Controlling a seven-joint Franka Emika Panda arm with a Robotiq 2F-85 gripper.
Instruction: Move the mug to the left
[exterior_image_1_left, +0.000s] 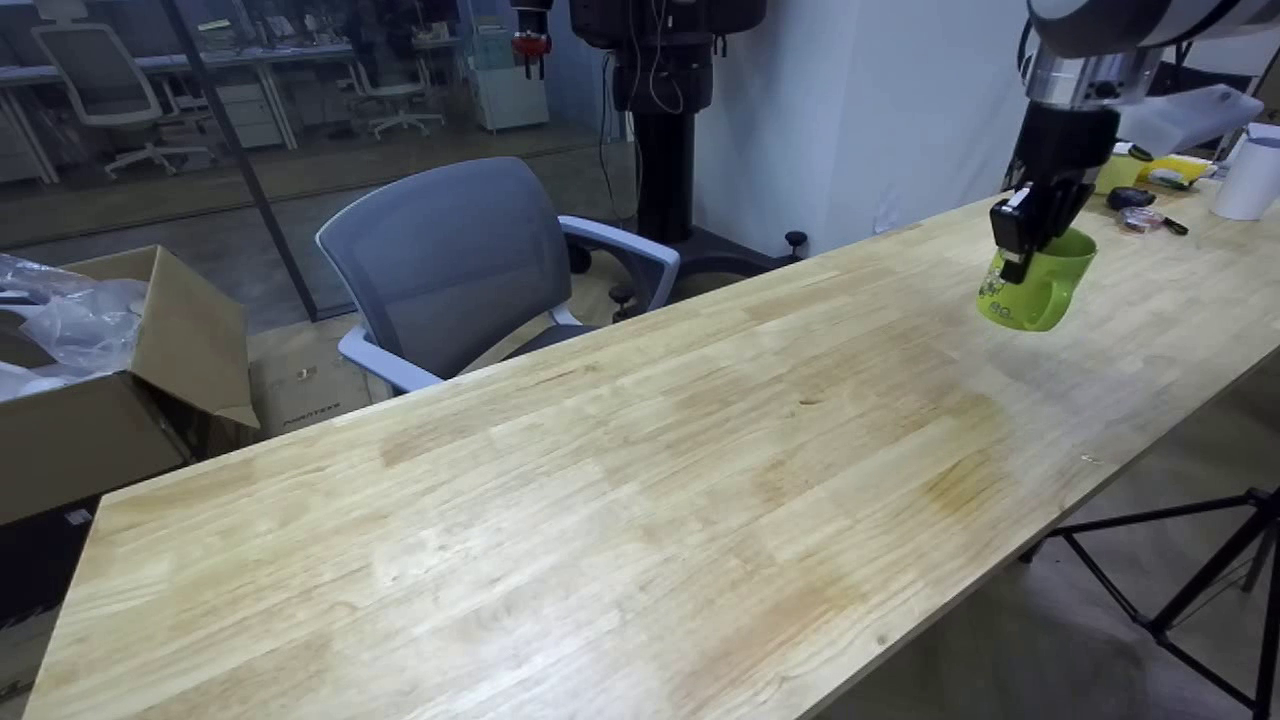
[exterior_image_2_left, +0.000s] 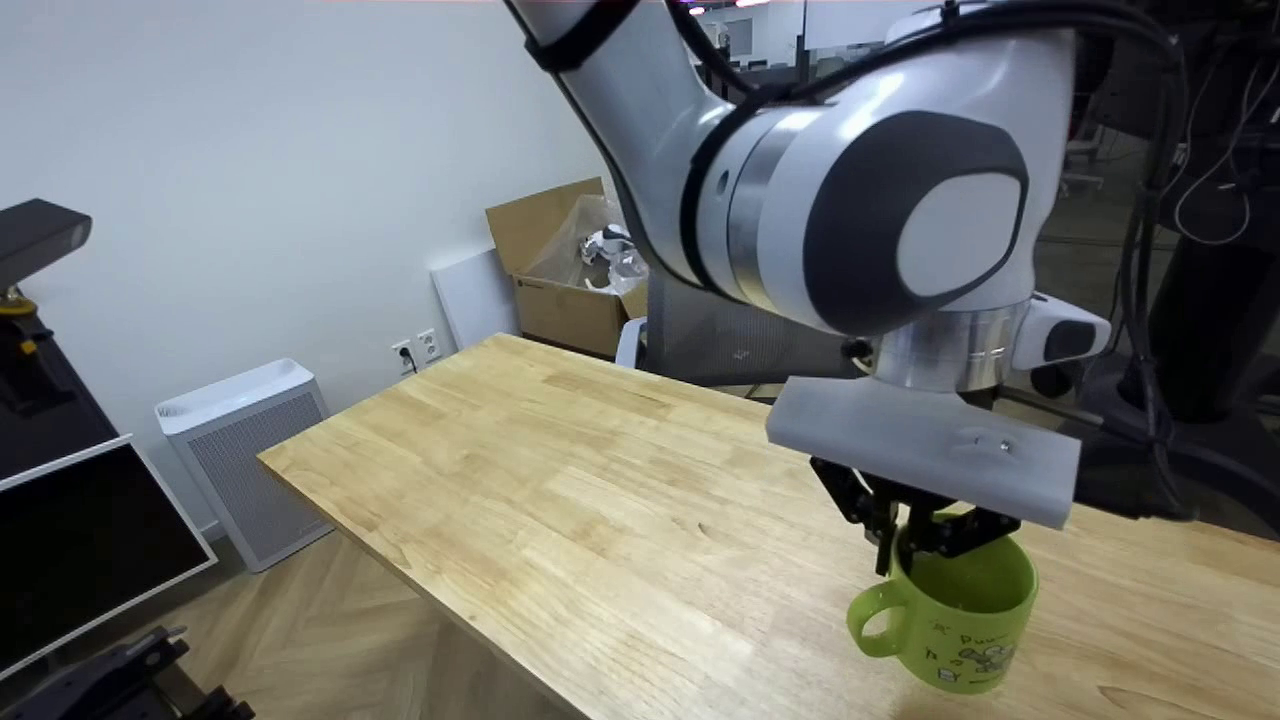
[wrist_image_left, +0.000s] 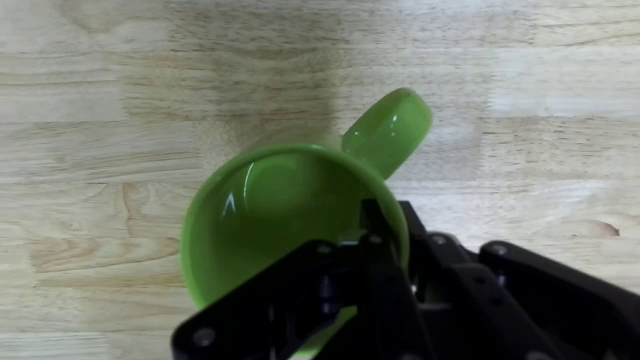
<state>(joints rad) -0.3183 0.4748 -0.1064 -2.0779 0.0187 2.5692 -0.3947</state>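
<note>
Wrist view: the end effector (wrist_image_left: 390, 215) pinches the green mug (wrist_image_left: 285, 215) by its wall, 1 finger inside, 1 outside. The mug hangs above the worktop (exterior_image_1_left: 600, 520); held so far off-centre, it could swivel or slip loose.

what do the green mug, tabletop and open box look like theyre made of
Green mug: probably glazed ceramic, though plastic is possible; sharp highlights show inside, so the finish is glossy. Tabletop: apparently satin-finished wood, from the grain and joined strips. Open box: likely cardboard, matte brown with thin flaps.
</note>
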